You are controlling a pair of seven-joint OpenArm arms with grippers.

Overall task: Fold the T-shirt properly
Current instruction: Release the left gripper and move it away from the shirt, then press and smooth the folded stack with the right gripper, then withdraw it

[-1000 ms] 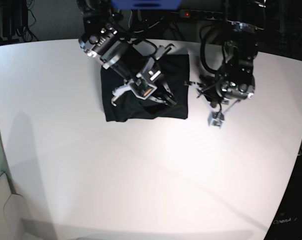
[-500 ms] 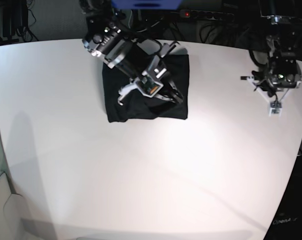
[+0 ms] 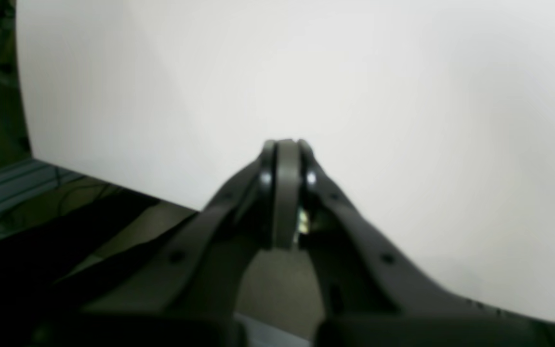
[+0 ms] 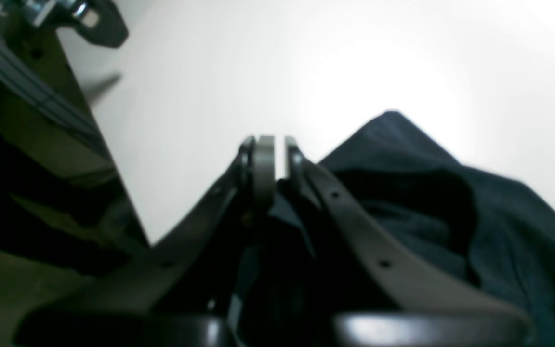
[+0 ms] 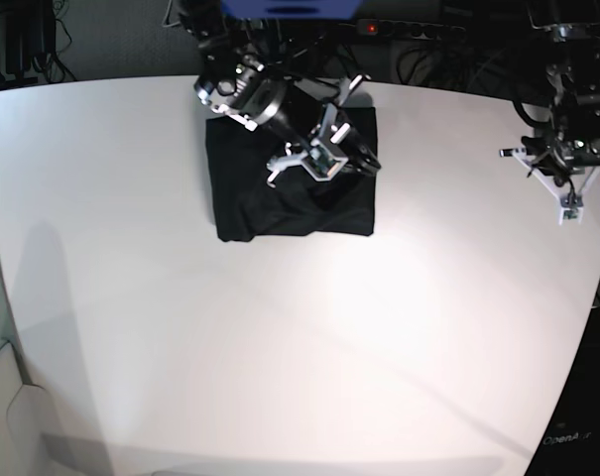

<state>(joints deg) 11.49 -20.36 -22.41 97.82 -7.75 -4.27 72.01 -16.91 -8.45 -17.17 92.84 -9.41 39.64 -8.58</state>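
The T-shirt (image 5: 280,203) lies folded into a dark, roughly square packet at the back middle of the white table (image 5: 280,347). My right gripper (image 5: 367,162) hovers over the packet's far right corner. In the right wrist view its jaws (image 4: 277,144) are closed to a thin slit with nothing between the tips, and the rumpled dark fabric (image 4: 475,226) lies below and to the right. My left gripper (image 5: 569,211) is far from the shirt, near the table's right edge. In the left wrist view (image 3: 285,144) it is shut and empty over bare table.
A power strip (image 5: 409,28) and cables lie behind the table's far edge. The table's right edge runs close to my left arm (image 5: 567,139). In the left wrist view the table edge (image 3: 113,185) drops to dark floor and cables.
My left arm swung from beside the shirt out to the table's right edge. My right arm drew back toward the far edge, over the shirt's far right corner. The shirt stayed flat.
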